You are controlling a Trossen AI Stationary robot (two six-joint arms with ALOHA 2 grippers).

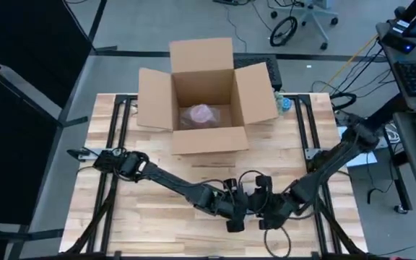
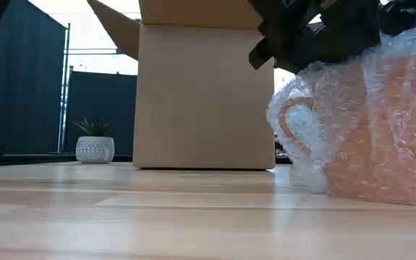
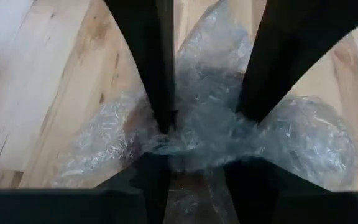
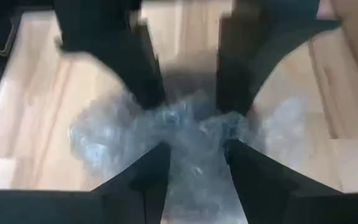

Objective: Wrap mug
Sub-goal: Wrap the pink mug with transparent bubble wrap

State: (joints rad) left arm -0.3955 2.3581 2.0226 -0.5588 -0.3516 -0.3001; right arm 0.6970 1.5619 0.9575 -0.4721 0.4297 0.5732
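At the lower centre of the high view, the upright orange mug swathed in clear bubble wrap, handle toward frame left in the low view, sits beneath the left gripper and right gripper, both pinching its wrap.

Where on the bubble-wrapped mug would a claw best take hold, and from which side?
Probably the gathered bubble wrap on top of the mug, coming from above. The mug stands upright on the table with its handle sideways, and the loose film bunches up there. The left claw and right claw both straddle that bunch.
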